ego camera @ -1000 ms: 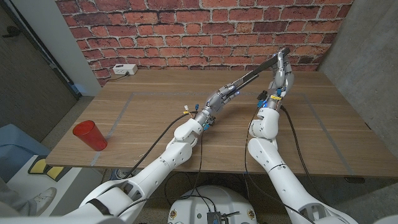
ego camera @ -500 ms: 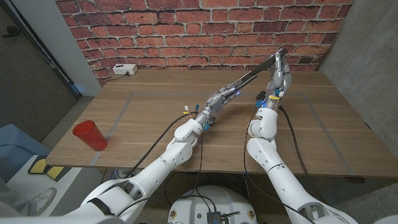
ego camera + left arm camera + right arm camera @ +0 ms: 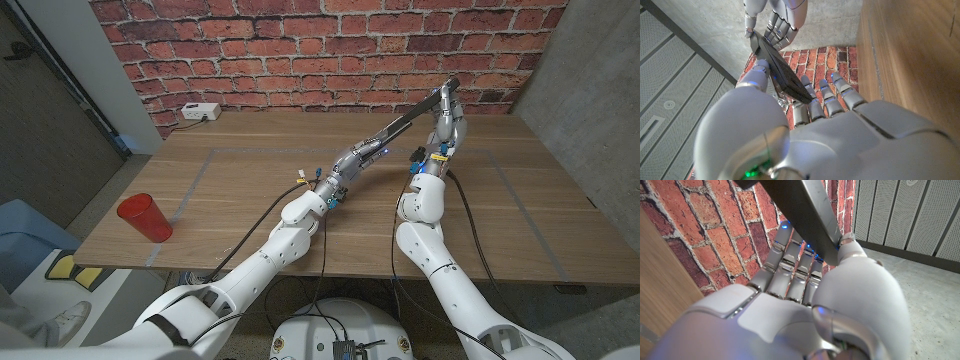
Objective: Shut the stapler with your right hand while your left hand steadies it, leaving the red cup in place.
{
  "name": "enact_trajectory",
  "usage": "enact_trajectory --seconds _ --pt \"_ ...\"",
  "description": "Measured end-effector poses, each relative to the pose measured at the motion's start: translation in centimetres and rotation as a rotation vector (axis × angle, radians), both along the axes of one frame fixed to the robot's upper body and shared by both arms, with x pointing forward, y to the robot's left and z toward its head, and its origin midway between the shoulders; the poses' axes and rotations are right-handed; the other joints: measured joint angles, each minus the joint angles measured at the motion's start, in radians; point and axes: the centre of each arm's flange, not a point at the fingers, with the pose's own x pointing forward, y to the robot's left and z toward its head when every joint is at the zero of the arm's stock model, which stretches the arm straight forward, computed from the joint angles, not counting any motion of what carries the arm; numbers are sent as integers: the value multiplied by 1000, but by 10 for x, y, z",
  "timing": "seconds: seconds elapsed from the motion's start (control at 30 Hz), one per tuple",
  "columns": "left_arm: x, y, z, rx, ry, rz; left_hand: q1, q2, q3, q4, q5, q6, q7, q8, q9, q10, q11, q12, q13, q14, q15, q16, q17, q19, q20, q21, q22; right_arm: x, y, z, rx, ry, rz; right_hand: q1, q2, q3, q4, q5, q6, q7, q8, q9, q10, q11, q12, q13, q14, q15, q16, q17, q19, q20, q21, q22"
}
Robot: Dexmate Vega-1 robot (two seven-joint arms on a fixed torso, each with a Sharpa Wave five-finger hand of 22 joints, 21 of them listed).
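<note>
Near the front left table [image 3: 250,200] edge we see the red cup [image 3: 145,217], upright; its inside isn't visible. Farther back, lifted above the table, the stapler [image 3: 415,114] slants up toward the brick wall [image 3: 300,50], our left hand [image 3: 362,156] still part open around its lower end, our right hand [image 3: 449,118] clamped on its upper tip.

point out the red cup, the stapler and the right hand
red cup [image 3: 144,218], head view, on its side wall
stapler [image 3: 410,115], head view, middle of its dark body
right hand [image 3: 448,118], head view, on the fingers by the stapler's far end
</note>
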Motion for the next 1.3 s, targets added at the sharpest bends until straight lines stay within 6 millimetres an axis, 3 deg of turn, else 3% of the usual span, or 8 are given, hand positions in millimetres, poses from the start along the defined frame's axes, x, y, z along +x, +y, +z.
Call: enact_trajectory --seconds 0.23,0.33,0.6,0.73,0.93,1.0,1.3 --pt "2 -1 1 8 -2 -2 11 25 -15 -1 0 93 -13 14 -7 61 -23 11 -5 42 -1 4 0 2 -2 0 2 0 0 0 4 -4 3 -1 1 0 0 2 0 0 0 0 0 0 0 -2 0 0 -2 0 0 0 8 -1" --pt "3 -1 1 11 -1 -4 10 35 -15 0 0 100 -17 14 -7 70 -22 15 -5 50 -1 4 0 2 -2 0 2 1 0 0 5 -6 4 -1 1 0 0 2 0 0 4 0 0 0 0 -3 0 0 -4 2 0 0 15 -1" --pt "5 -2 0 6 11 -11 -2 63 -25 8 -1 164 -8 14 -13 130 -30 26 -9 103 -2 11 0 17 -6 0 2 1 1 0 8 -7 5 -1 1 0 0 2 0 0 4 0 0 0 0 1 0 0 -4 6 -9 2 20 0" --pt "6 -2 0 -7 22 -14 -5 83 -16 17 -2 194 9 16 -19 175 -36 34 -10 138 -3 11 0 29 -8 0 2 2 2 0 11 -9 7 -1 1 0 0 2 0 0 4 0 0 0 0 2 3 3 -6 6 -9 2 23 0" --pt "7 -2 0 -23 35 -16 -8 100 -8 25 0 197 12 16 -19 204 -43 34 -10 169 -6 11 0 37 -16 0 2 3 4 -1 15 -12 12 -1 1 0 0 1 0 0 4 -1 0 0 -2 -1 3 3 -10 5 -11 0 31 0" --pt "8 -2 -1 -26 39 -17 -4 112 -3 21 0 197 12 16 -19 217 -43 41 -10 187 -6 11 0 41 -19 3 2 3 4 -1 16 -12 13 -1 1 0 0 1 11 -11 4 -2 0 0 -3 -1 3 3 -11 5 -11 0 31 0" --pt "10 -1 -2 -45 66 -14 -15 128 8 16 0 197 12 16 -19 258 -16 48 2 255 -6 11 0 55 -23 6 2 5 5 -2 22 -11 23 -1 1 5 -5 0 13 -13 3 -1 0 0 -4 -4 4 5 -15 3 -11 0 43 -5"
